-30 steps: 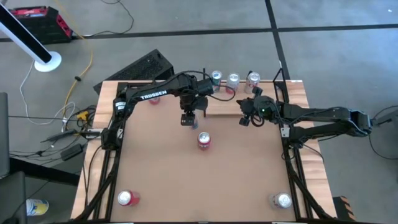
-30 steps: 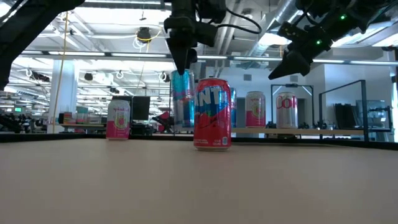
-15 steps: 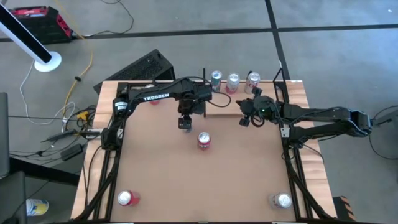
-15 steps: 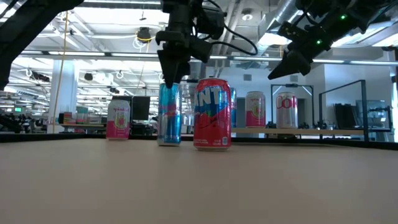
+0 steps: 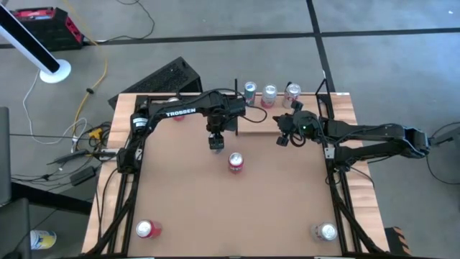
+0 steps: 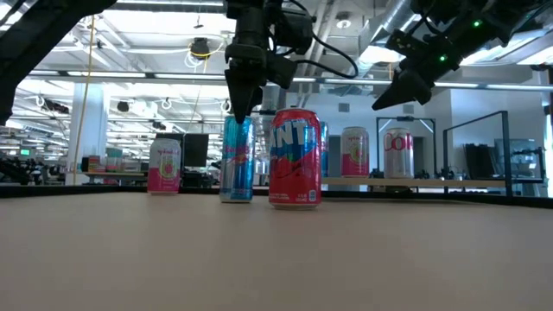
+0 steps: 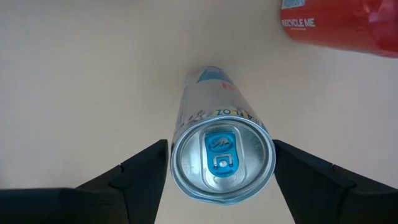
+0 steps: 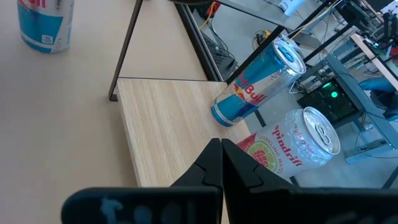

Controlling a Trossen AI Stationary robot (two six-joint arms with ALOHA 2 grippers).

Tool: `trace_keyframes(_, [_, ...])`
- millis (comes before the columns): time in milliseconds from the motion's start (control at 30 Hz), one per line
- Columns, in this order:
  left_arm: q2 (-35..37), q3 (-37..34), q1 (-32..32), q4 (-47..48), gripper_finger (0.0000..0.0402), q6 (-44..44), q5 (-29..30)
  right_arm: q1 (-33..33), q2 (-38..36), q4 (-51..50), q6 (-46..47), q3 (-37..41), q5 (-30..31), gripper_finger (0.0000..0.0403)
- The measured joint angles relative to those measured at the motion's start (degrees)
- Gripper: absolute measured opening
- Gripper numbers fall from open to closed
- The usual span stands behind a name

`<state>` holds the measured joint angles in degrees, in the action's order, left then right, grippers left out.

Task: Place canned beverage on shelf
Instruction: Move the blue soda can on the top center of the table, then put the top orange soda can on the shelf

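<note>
A slim blue and silver canned beverage stands upright on its base on the brown tabletop, just left of a red can. My left gripper points straight down over it, open. Its two fingers stand close on either side of the can's top rim, and I see no clear touch. The shelf is the pale wood panel at the table's far middle. My right gripper hovers shut above the shelf's near right part and holds nothing.
Three cans stand in a row at the shelf's far side, among them a blue one and a pink one. A pink can stands at the far left. One can stands at each near corner.
My left gripper has come down with the slim blue can. The can hung clear of the table and now stands on it beside the red can.
</note>
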<state>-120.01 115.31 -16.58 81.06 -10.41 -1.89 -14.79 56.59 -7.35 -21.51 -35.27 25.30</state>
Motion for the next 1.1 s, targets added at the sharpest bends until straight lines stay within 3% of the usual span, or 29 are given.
trace_keyframes(233, [0.0, 1.5, 0.0, 0.9, 0.0298, 3.4, -1.3, 0.0, 0.0, 0.1, 0.0, 0.0, 0.0, 0.0021])
trace_keyframes(400, [-0.1, 3.9, 0.0, 1.9, 0.0305, 2.5, 1.5, 0.0, 0.0, 0.1, 0.0, 0.0, 0.0, 0.0021])
trace_keyframes(567, [-0.1, 9.4, 0.0, 6.2, 0.0305, 2.6, 4.6, 0.0, 0.0, 0.1, 0.0, 0.0, 0.0, 0.0021])
trace_keyframes(700, [0.2, 15.8, 0.0, 9.1, 0.0305, 3.0, 3.3, 0.0, 0.0, 0.0, 0.0, 0.0, 0.0, 0.0021])
trace_keyframes(833, [3.0, 19.7, 0.0, 8.8, 0.0305, 4.0, 1.2, 0.0, 0.0, 0.1, -0.3, 0.0, 0.0, 0.0021])
trace_keyframes(1100, [14.9, 14.0, 1.1, 8.2, 0.0305, 7.7, 0.8, 0.0, 0.0, -0.1, -1.1, 0.0, 0.0, 0.0021])
